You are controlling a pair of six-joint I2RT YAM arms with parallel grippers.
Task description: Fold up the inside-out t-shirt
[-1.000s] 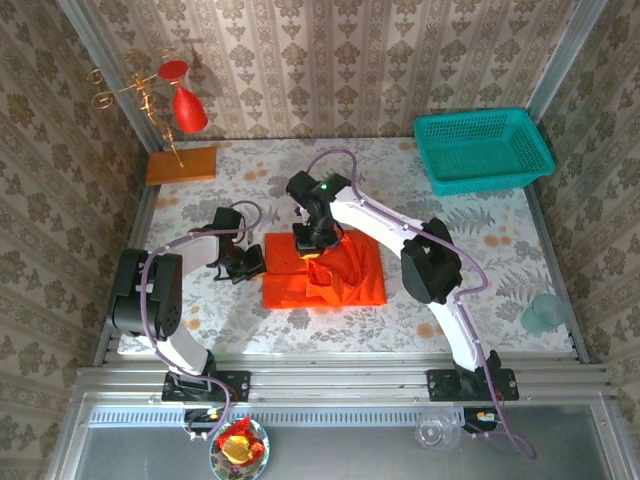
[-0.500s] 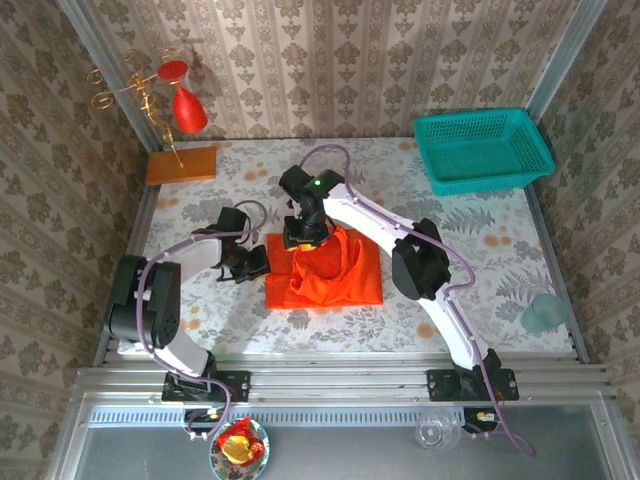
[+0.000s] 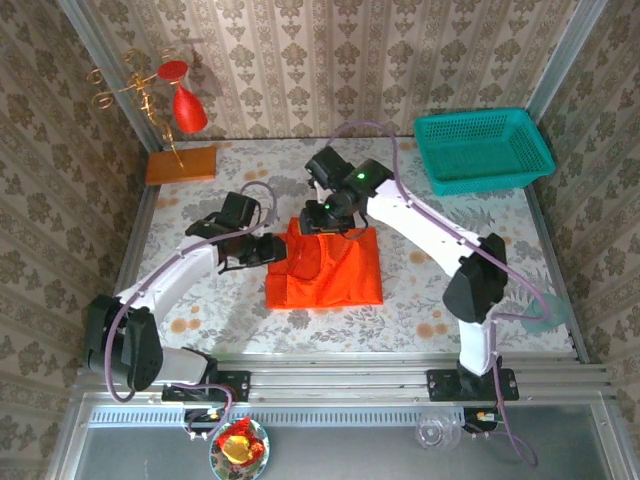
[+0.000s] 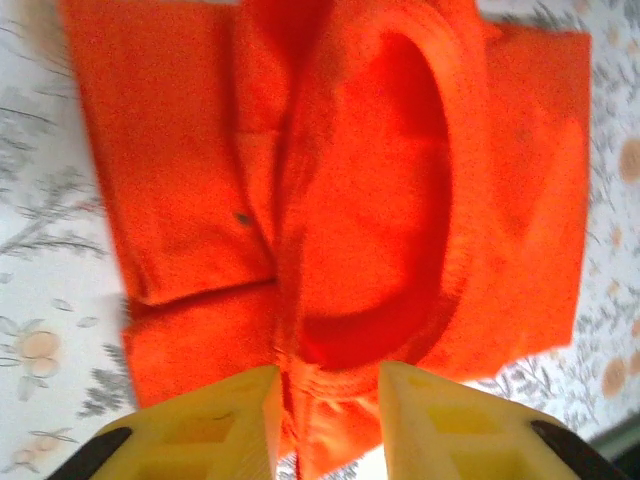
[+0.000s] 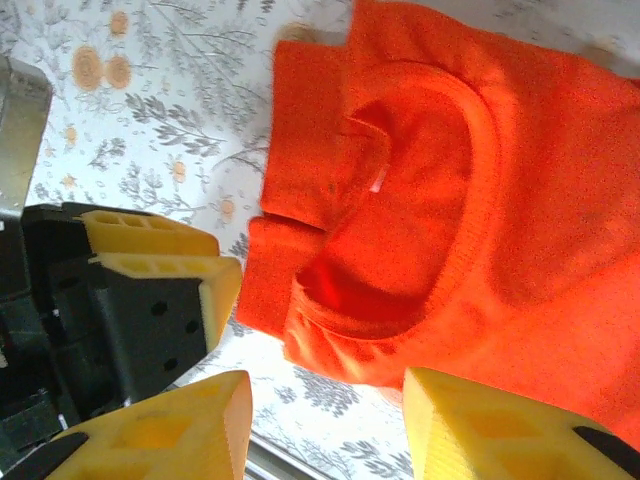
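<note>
1. My left gripper (image 4: pixel 330 400): I'm holding the fingers narrowly apart, gripping nothing. The collar of the inside-out t-shirt (image 4: pixel 380 200) is lying under the gap.
2. My right gripper (image 5: pixel 325 400): the fingers are standing wide and empty, hovering over the collar (image 5: pixel 470 170).
3. The right wrist view is catching my left fingers (image 5: pixel 160 250) just beside the shirt's edge.
4. The top view is showing the shirt lying as a folded rectangle mid-table (image 3: pixel 420 300), with the left gripper at its far-left corner and the right one over the middle of its far edge.

Opened: left hand (image 4: pixel 325 385), right hand (image 5: pixel 325 395); t-shirt (image 3: pixel 335 270) bunch dropped, lies flatter.
</note>
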